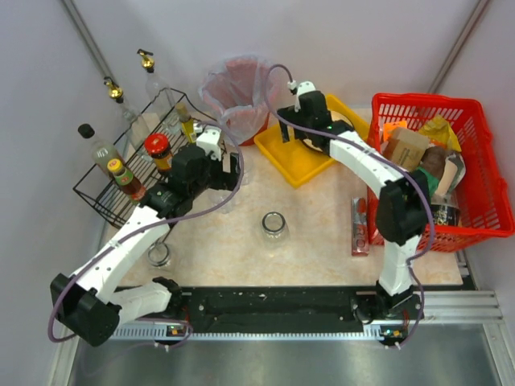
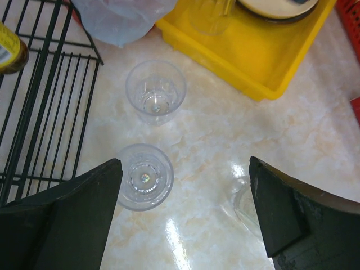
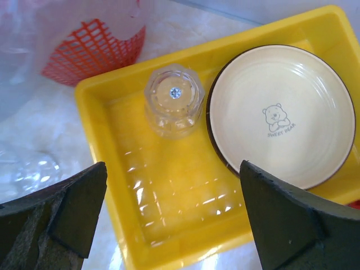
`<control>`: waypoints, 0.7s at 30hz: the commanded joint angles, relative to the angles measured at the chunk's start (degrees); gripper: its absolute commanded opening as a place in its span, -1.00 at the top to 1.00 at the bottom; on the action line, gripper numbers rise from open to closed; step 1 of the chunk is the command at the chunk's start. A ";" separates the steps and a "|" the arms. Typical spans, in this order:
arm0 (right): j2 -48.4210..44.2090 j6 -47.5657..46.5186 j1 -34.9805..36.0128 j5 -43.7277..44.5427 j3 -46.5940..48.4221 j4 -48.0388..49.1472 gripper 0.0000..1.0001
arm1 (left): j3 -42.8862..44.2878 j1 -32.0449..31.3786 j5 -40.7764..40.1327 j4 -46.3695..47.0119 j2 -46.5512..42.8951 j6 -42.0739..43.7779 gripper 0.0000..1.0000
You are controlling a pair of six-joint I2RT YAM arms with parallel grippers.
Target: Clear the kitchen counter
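The kitchen counter is pale marble-patterned. My left gripper is open and empty above it, next to the wire rack. In the left wrist view, my left gripper hangs over bare counter. One clear glass stands by the left finger and a second clear glass stands farther off. My right gripper is open and empty over the yellow tray. In the right wrist view, my right gripper is above the tray, which holds a clear glass and a bear plate.
A glass jar stands mid-counter, another glass near the left front, and a red packet at the right. A black wire rack holds bottles. A bagged red bin stands at the back. A red basket holds several items.
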 commanded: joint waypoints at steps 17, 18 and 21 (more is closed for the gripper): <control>-24.32 13.76 -0.56 -10.48 -20.28 -0.48 -0.74 | 4.04 0.05 -8.00 -3.12 25.63 -11.91 0.11; -24.50 14.02 -0.56 -10.56 -20.37 -0.66 -0.74 | 4.39 0.05 -8.00 -3.30 26.68 -12.00 0.14; -25.20 14.29 -0.56 -11.17 -20.99 -1.45 -0.73 | 4.83 0.14 -7.92 -3.74 28.44 -12.61 0.43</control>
